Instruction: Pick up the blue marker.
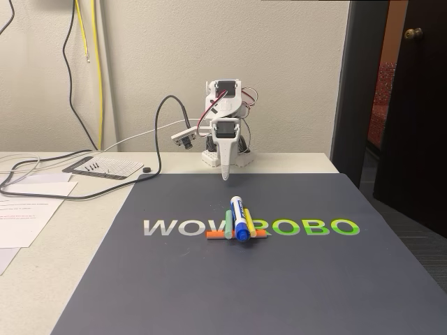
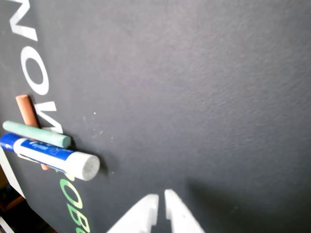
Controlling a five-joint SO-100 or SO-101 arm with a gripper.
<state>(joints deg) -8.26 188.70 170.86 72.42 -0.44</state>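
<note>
The blue marker [image 1: 239, 218] is being seen at the centre of the fixed view, lying on the dark mat [image 1: 293, 279] across an orange stick [image 1: 216, 236], between a green stick [image 1: 227, 225] and a yellow stick [image 1: 249, 225]; the gripper [image 1: 225, 177] is being held above the mat just beyond it, tips nearly together and gripping nothing; the jaws are best being opened wide and lowered squarely over the barrel, so that the thin sticks are being left undisturbed.

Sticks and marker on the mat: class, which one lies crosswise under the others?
The orange stick. In the fixed view it runs left to right, while the green stick, blue marker and yellow stick lie across it.
</note>
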